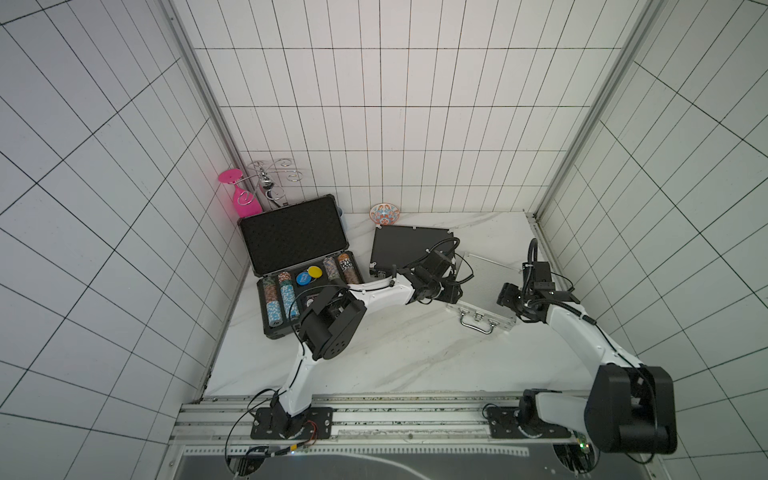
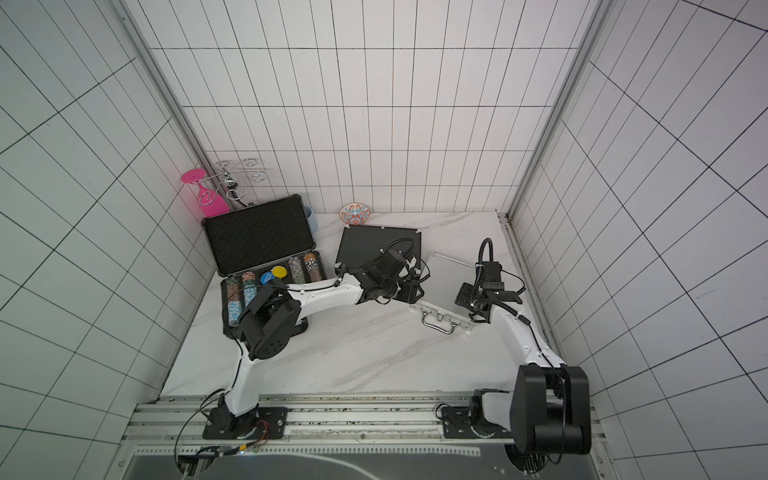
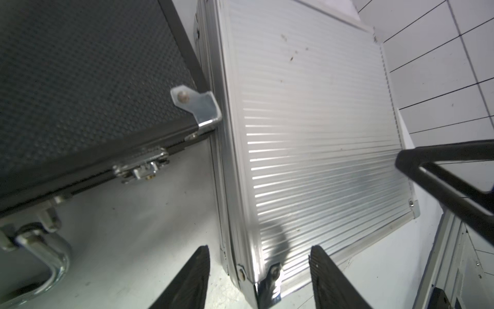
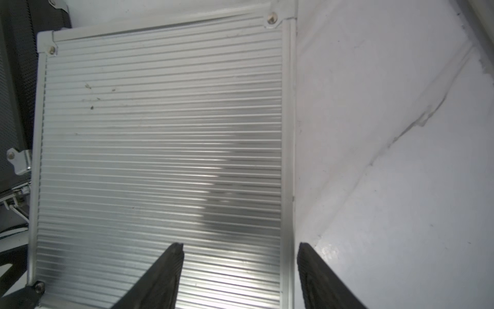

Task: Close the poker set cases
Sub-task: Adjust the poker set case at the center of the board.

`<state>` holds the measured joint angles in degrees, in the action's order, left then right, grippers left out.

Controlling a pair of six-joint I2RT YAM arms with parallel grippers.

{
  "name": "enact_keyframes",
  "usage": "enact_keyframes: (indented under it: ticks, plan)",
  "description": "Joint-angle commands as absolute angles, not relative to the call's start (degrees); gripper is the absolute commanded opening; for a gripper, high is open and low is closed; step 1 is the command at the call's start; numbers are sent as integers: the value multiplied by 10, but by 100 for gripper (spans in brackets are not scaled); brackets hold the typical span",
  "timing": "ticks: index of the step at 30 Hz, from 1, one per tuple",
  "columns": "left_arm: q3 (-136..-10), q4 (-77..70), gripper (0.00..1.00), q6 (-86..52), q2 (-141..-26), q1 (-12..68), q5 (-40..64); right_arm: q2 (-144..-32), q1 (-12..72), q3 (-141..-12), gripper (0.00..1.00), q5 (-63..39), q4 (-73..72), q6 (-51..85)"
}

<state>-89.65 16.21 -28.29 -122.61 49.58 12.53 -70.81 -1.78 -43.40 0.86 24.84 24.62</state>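
— Where do we stand?

— Nearest you, the silver case (image 1: pixel 486 286) lies flat and shut on the right of the marble-look table (image 1: pixel 415 353), with its handle (image 1: pixel 477 325) toward the front. It is ribbed aluminium with riveted corners. Your left gripper (image 3: pixel 258 247) hovers over one corner, jaws well apart and holding nothing. Your right gripper (image 4: pixel 239 244) straddles a side rim, likewise spread and empty.

— And the black ones?

— Just behind, the medium black case (image 1: pixel 403 245) has its lid down too. It has a dimpled skin, and its bright corner bracket (image 3: pixel 196 105) sits against the silver one's side. Far left, the large black case (image 1: pixel 293 239) stands open, lid raised toward the back wall. There is egg-crate foam inside and rows of chips (image 1: pixel 286 297) in the base. I'd judge two of three done, so that lid is what's left for you.
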Motion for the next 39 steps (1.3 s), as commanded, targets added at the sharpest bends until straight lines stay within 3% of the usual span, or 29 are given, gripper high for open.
enact_keyframes:
  ticks: [1, 10, 17, 30, 39]
  plan:
    - [-907, 162, 60, -295, -1240, 503, 136, -680, -35, -441, 72, 33, 270, 258]
    - [-911, 118, 54, -349, -1258, 533, 193, -691, -53, -407, 72, -5, 247, 259]
    - [-962, 106, 53, -378, -1297, 561, 217, -759, -71, -452, 72, -34, 215, 260]
    - [-1016, 128, 53, -401, -1343, 565, 157, -839, -99, -506, 69, -67, 179, 243]
    - [-991, 194, 60, -324, -1244, 565, 98, -737, -85, -495, 68, -22, 248, 293]
